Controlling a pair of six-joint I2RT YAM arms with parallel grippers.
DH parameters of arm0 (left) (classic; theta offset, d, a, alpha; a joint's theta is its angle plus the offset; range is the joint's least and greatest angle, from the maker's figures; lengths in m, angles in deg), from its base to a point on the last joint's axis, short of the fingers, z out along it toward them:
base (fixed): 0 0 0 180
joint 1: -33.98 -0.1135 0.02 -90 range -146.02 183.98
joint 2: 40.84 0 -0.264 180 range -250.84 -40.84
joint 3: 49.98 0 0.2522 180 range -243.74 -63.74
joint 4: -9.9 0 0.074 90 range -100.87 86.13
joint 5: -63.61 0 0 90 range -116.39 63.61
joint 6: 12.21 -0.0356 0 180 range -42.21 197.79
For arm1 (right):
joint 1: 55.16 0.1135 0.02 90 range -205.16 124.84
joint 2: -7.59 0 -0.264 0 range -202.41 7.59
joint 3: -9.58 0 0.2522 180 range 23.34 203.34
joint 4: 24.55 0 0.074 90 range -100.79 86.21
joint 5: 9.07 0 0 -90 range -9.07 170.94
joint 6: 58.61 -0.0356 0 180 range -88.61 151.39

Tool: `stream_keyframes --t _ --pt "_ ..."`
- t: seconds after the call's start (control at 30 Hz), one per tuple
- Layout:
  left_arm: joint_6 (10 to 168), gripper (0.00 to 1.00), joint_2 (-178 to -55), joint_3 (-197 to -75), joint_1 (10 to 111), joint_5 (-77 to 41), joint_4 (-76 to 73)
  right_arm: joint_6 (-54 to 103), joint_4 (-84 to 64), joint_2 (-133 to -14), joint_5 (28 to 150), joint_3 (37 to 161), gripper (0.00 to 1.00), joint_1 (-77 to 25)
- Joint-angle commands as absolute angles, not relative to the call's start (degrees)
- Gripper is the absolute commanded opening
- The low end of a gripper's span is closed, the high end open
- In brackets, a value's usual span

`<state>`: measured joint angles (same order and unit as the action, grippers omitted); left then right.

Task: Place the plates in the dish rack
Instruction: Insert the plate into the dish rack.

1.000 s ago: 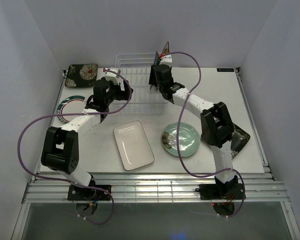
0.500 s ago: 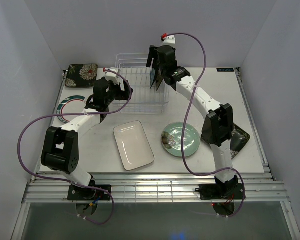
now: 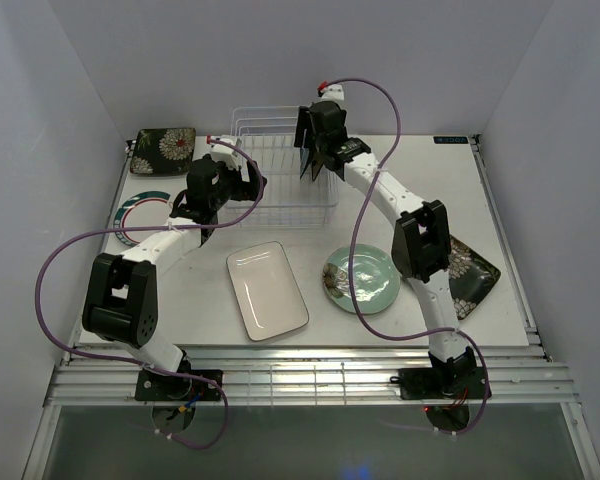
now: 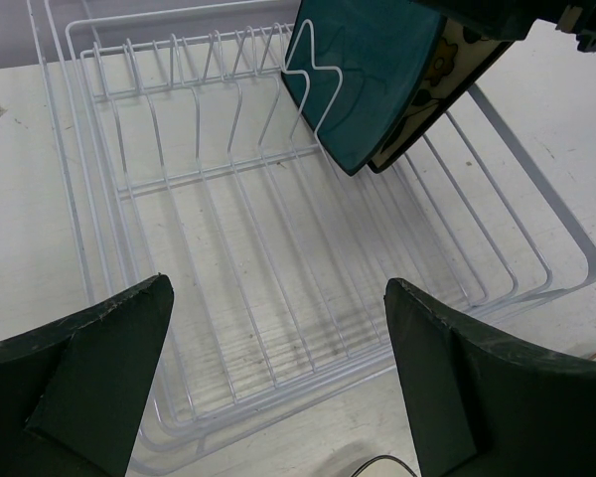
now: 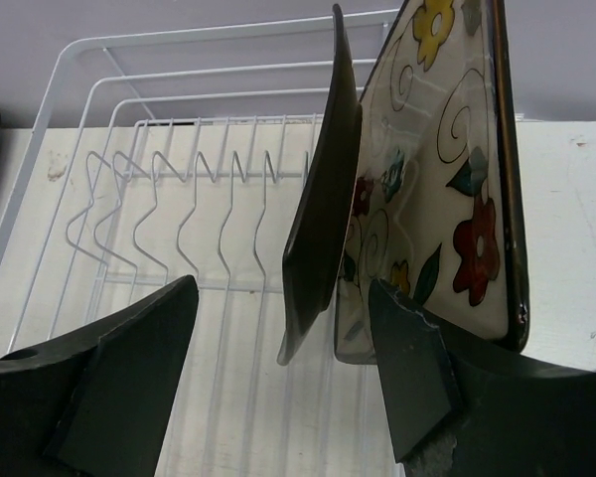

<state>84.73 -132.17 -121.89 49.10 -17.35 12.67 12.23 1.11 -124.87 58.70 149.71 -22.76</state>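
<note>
The dish rack (image 3: 280, 190) is a rectangular basket of thin white wire, with a row of bent upright prongs along one side. Two square plates stand on edge at its right end, leaning together. One is the glossy teal plate (image 4: 353, 84), and just behind it is the cream plate (image 5: 437, 179), painted with red and yellow flowers and dark-rimmed. The rest of the rack's slots hold nothing.

The right gripper (image 5: 283, 288) hangs just in front of these two with its jaws spread wide. The teal plate's lower edge sits in the gap between them. One fingertip overlaps the cream plate's bottom corner in the wrist view, though I cannot tell whether it touches.

The left gripper (image 4: 278, 294) is likewise released, its matte dark fingers (image 4: 99, 378) parted over the rack's near rim — well apart from the plates.

On the white table (image 3: 520, 190) lie five more:
- a white rectangular plate (image 3: 268, 290)
- a round mint-green plate (image 3: 365, 285)
- a round green-rimmed plate (image 3: 135, 215)
- a dark floral square (image 3: 163, 150) at the far left
- another dark floral square (image 3: 472, 268), partly under the right arm
</note>
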Motion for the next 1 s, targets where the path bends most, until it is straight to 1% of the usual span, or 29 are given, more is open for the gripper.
stream_keyframes --t 0.0,0.17,0.33,0.57,0.73,0.83,0.87,0.93,0.97 --pt "84.91 0.98 -131.45 -123.94 48.84 -16.81 12.22 11.88 -3.13 -124.16 57.91 150.53 0.75 -22.91" --pt "84.91 0.98 -131.28 -123.94 48.84 -16.81 12.13 12.14 -5.07 -125.03 55.89 150.17 0.72 -22.82" --pt "84.82 0.98 -131.28 -123.94 48.84 -16.81 12.22 12.14 -6.05 -126.62 55.54 151.22 0.65 -22.82" --pt "84.82 0.98 -131.72 -124.12 48.84 -16.63 12.22 11.88 -6.84 -128.2 54.39 151.49 0.63 -22.82" --pt "84.73 0.98 -131.98 -124.21 48.84 -16.46 12.13 12.4 -6.66 -128.73 53.87 152.1 0.59 -22.73" --pt "84.82 0.98 -132.07 -124.29 48.84 -16.46 12.22 12.49 -6.31 -129.17 53.95 152.63 0.53 -22.64" --pt "84.73 0.98 -132.07 -124.29 48.84 -16.46 12.13 12.58 -6.31 -129.25 53.95 152.72 0.49 -22.64" --pt "84.73 0.98 -131.89 -124.29 48.84 -16.46 12.13 12.67 -6.31 -129.26 53.25 152.46 0.44 -22.47" --pt "84.73 0.98 -131.89 -124.21 48.75 -16.37 12.13 12.93 -6.57 -129.08 52.99 152.19 0.37 -22.21"
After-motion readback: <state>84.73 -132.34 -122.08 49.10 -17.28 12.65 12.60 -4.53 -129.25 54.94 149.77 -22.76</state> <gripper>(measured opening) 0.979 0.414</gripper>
